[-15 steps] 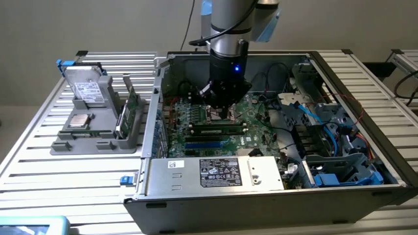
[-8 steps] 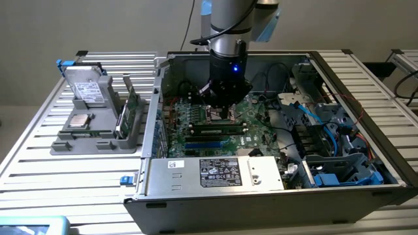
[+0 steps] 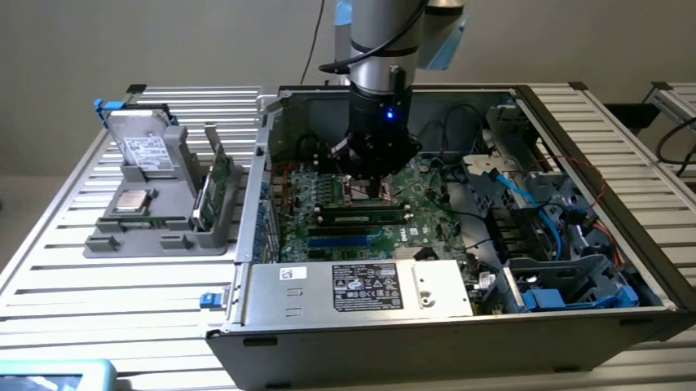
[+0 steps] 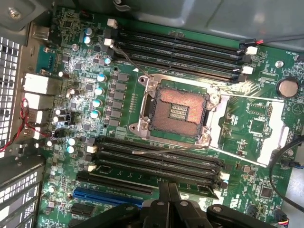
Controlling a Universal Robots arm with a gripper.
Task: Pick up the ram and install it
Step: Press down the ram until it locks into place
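Exterior view: arm (image 3: 381, 49) drops in from top centre into the open PC case (image 3: 435, 326), which lies on a slatted table (image 3: 98, 285). Gripper (image 3: 370, 186) sits low over the motherboard (image 3: 326, 244), mid-frame, fingers pressed together w/ nothing between them. Just below it in the frame a ram (image 3: 361, 217) stick lies seated lengthwise in a slot, dark chips and a pale label along it; gripper tips are right above/behind it, contact can't be told. Blue slot (image 3: 345, 239) further down, then the grey PSU (image 3: 359, 287) w/ white label across the case's lower front. Right half of case: drive cage (image 3: 566, 281) and blue cables (image 3: 522, 191). Left of the case, a grey tray (image 3: 163, 228) on the table holds a CPU (image 3: 133, 201), a drive (image 3: 143, 151) standing up top, and green cards (image 3: 215, 181) on edge at its right side (taller than the seated stick).

Wrist view: looking down on the board. CPU socket (image 4: 178, 111) open at centre, bare pins, its silver frame (image 4: 247, 128) flipped toward the right. Empty dark ram slots (image 4: 180, 52) run across the upper part; another bank (image 4: 156, 164) crosses below the socket. Gripper (image 4: 168, 202) at bottom centre, black fingers (image 4: 163, 199) closed flat against each other, holding nothing. Blue slot (image 4: 107, 197) lower left, coin cell (image 4: 287, 87) at right edge, rear-port metal at far left.
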